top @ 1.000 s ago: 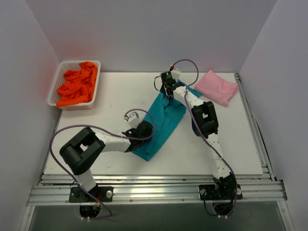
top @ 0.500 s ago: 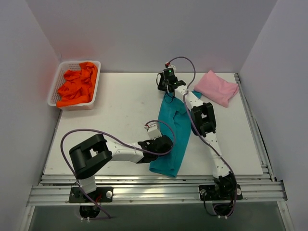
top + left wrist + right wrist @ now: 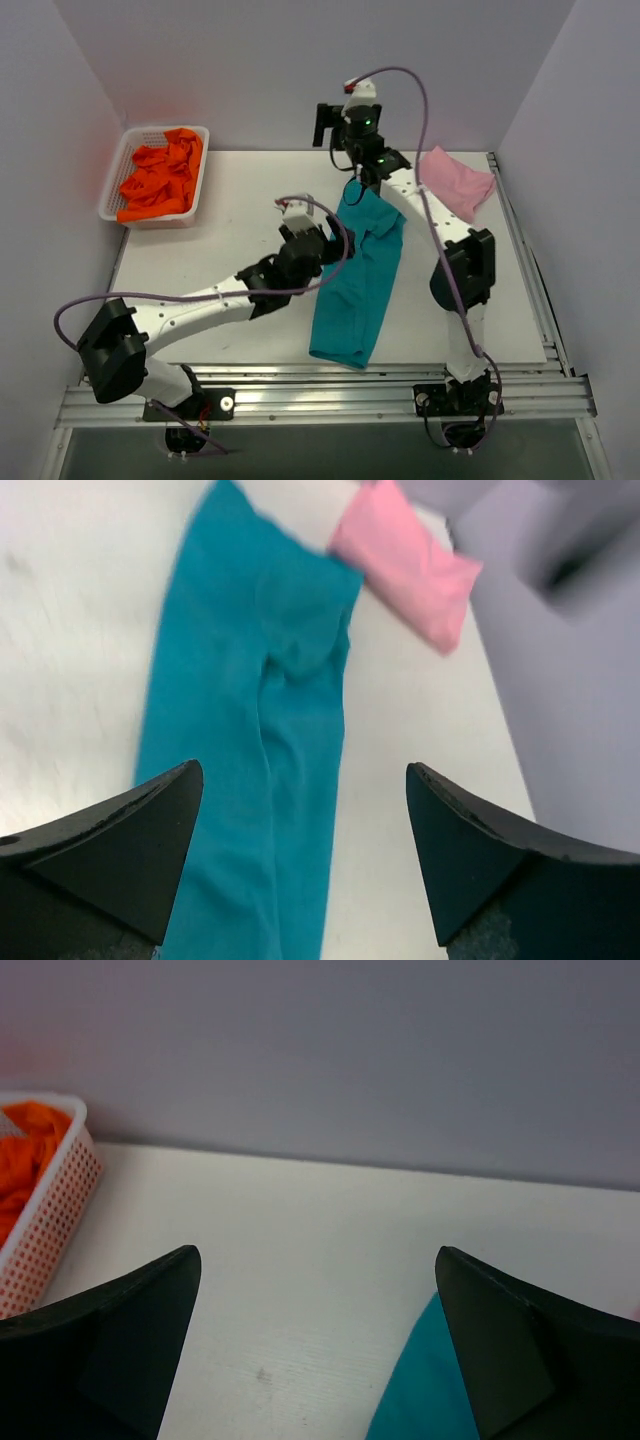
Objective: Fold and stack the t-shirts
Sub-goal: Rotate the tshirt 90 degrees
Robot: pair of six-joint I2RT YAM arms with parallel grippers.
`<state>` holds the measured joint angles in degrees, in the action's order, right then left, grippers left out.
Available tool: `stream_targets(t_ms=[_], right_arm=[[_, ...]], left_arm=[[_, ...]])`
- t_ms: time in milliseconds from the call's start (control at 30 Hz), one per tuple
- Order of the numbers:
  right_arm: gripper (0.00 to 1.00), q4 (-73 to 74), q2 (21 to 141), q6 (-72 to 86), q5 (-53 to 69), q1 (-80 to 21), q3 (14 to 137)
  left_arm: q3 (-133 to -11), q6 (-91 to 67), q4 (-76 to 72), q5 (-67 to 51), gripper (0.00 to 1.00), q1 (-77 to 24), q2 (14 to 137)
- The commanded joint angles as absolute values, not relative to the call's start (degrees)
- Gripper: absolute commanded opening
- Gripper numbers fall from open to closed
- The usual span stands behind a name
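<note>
Teal t-shirt now lies dropped as a long strip mid-table. Left gripper has just released and hovers over it, right gripper released too, lifted beyond. Pink t-shirt far right. Likely crosswise fold next.

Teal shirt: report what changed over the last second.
The teal shirt swung from diagonal to nearly straight, its near end dragged rightward. The left gripper and right gripper opened, released it and pulled away. The pink shirt, orange shirts and basket stayed put.

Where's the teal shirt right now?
Top view: the teal shirt lies stretched out right of centre, its far end near the pink shirt at back right.
</note>
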<state>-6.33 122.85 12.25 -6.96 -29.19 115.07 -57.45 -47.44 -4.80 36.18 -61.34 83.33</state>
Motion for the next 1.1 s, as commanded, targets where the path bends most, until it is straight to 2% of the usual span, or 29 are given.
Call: stream_targets(t_ms=[0,67,133,233,267,400,500,733,1067], right_arm=[[1.0,-10.8,108.3,10.8,-20.3,-27.0,108.7],[1.0,-8.6,101.3,11.9,-27.9,-26.5,103.1],[1.0,-7.0,96.4,14.1,-33.0,-26.3,98.7],[1.0,-5.0,83.8,18.0,-35.0,-25.8,88.2],[1.0,-5.1,81.2,18.7,-34.8,-25.7,82.6],[1.0,-5.2,70.7,24.4,-33.3,-26.2,70.0],[1.0,-4.7,64.1,26.1,-32.8,-27.2,63.2],[1.0,2.5,55.2,27.1,-36.8,-28.8,60.2],[1.0,5.8,45.9,27.9,-37.2,-29.4,57.6]], left_arm=[[-61.5,-33.8,-12.6,29.3,0.92,-50.1,82.4],[-64.7,-31.5,-14.0,16.5,0.92,-43.3,85.2],[-67.1,-28.7,-17.4,9.4,0.92,-35.0,91.0],[-77.1,-24.5,-17.1,-2.6,0.91,-27.8,102.9],[-81.4,-24.3,-15.0,-10.2,0.91,-26.3,106.7],[-113.1,-22.2,2.6,-22.6,0.88,-23.5,130.0],[-125.8,-23.1,5.3,-29.2,0.87,-23.5,140.3],[-146.5,-26.5,15.1,-29.0,0.88,-24.2,154.9],[-155.0,-29.9,28.0,-19.1,0.91,-28.0,160.5]])
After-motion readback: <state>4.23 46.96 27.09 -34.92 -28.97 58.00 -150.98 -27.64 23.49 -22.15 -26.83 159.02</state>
